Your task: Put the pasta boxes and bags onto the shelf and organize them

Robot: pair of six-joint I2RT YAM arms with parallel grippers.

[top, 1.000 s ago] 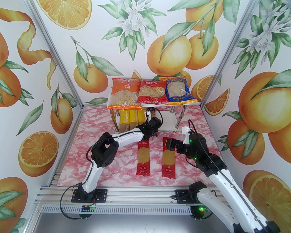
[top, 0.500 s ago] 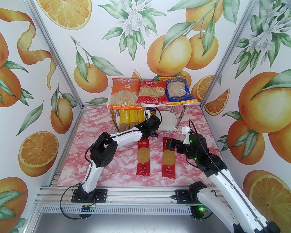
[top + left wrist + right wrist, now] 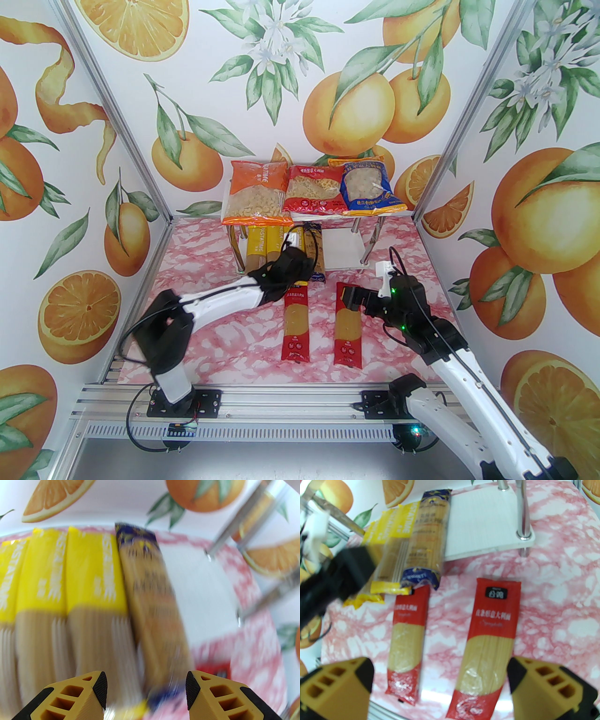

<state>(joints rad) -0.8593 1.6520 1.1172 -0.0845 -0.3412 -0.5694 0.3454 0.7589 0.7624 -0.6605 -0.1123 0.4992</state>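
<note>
Pasta count
Three bags [image 3: 307, 192] are being shown, with three yellow packs [image 3: 91, 573], two red packs [image 3: 348, 323], one dark blue pack [image 3: 427, 541].

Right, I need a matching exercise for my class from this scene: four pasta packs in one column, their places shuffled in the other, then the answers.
Column one
1. orange bag
2. blue bag
3. dark blue spaghetti pack
4. right red spaghetti pack

Column two
A. flat on the table, in front of the shelf
B. top tier, left end
C. lower tier, beside the yellow packs
D. top tier, right end

Pairs: 1-B, 2-D, 3-C, 4-A
</note>
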